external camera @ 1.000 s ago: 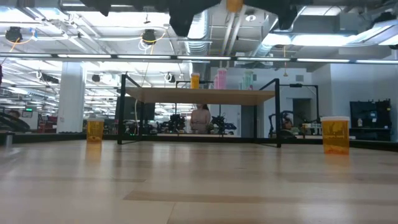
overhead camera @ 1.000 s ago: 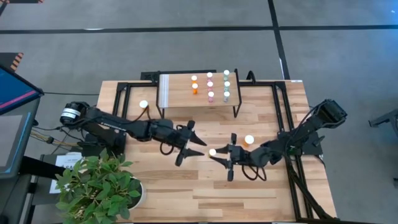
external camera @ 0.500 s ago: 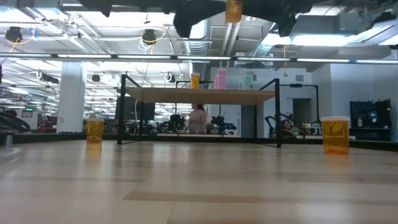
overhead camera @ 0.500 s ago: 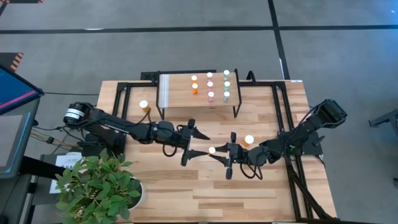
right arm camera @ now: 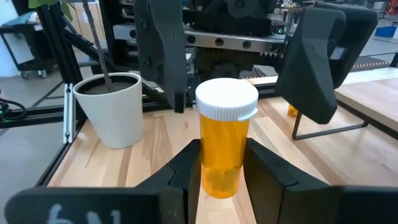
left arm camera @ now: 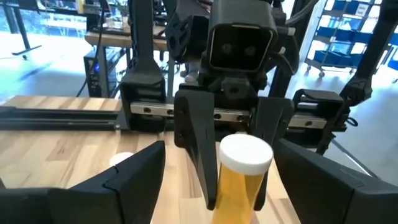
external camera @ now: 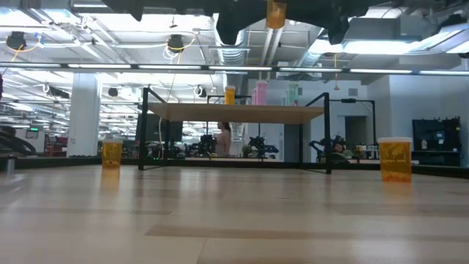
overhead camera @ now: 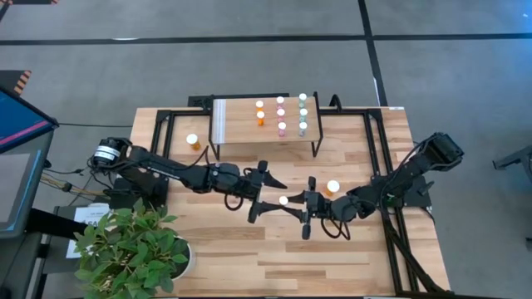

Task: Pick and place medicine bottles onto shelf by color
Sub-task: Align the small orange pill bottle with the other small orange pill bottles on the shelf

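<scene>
A potted plant (overhead camera: 133, 249) stood at the tabletop's (overhead camera: 216, 249) front-left corner, w/ the left arm reaching out past it toward centre. One large orange bottle (overhead camera: 193, 141) w/ a white cap stood upright on the tabletop near the shelf's left end, close beside the left arm.

At centre, the left claw (overhead camera: 268, 193) hung above the tabletop w/ its fingers (left arm camera: 124, 180) spread wide, one on either side of the held orange bottle (overhead camera: 283, 200), not touching it. The right claw (overhead camera: 296, 213), facing the left one, gripped that bottle upright by its body, fingers (right arm camera: 180, 168) pressed to both sides, white cap up. In the low view the bottle (external camera: 275, 13) showed at the upper edge, clear of the wood.

Behind them stood the shelf (overhead camera: 237, 124), a small light-wood platform on black legs w/ a white ridged strip at its left end. On it the small bottles stood in short rows: orange ones (overhead camera: 260, 118) leftmost, pink ones (overhead camera: 281, 112) in the middle, pale green ones (overhead camera: 303, 112) to the right.

A second large orange bottle (overhead camera: 333, 187) stood upright on the tabletop just beside the right arm, near its wrist.
</scene>
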